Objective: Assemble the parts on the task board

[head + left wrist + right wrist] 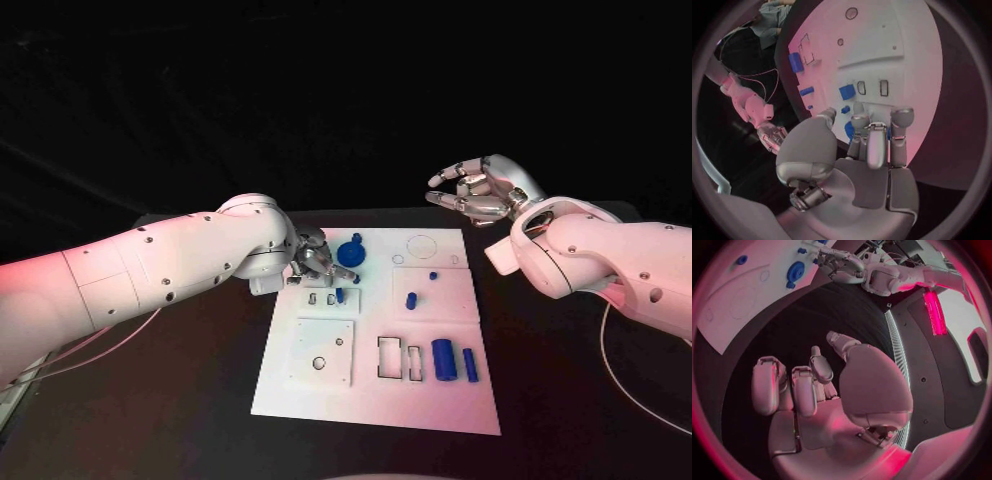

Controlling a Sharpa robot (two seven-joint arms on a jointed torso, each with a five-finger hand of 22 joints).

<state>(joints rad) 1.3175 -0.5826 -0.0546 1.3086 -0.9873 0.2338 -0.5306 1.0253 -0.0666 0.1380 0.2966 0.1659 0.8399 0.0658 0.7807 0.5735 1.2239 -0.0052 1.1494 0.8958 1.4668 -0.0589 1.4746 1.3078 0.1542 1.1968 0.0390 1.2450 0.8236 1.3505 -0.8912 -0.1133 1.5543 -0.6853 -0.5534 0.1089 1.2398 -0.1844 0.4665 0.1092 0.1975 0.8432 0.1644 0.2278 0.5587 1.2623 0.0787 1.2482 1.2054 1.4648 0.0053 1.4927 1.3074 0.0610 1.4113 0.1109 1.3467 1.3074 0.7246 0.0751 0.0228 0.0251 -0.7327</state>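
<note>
On the black table (173,400) sits the white task board (378,380), lying flat and running from near the front edge toward the back. The left robot hand (320,262) is down at the board's far-left corner, fingers curled right by a round blue part (351,256) that looks like a disc with a knob or stem sticking up. From the left wrist view the fingertips (901,116) are bent down over the board with that blue piece peeking out between them, but honestly I can't tell if it's actually gripping it or just touching it.

The right robot hand (477,190) is up off the table, behind the board's far-right corner, well apart from everything. Its fingers are curled in loosely with nothing in them, and the right wrist view shows the same thing, an empty half-closed palm over dark table.

Rest of the board: a small blue peg (411,299) stands around the middle, a tiny blue bit (433,275) is just behind it, and another small blue piece (339,296) sits next to some little slots on the left side. Near the front right there's a fat blue cylinder (444,360) lying beside a thinner blue bar (470,364), just right of two rectangular cutouts (400,358). A square plate (320,351) with small holes takes up the front-left area.
</note>
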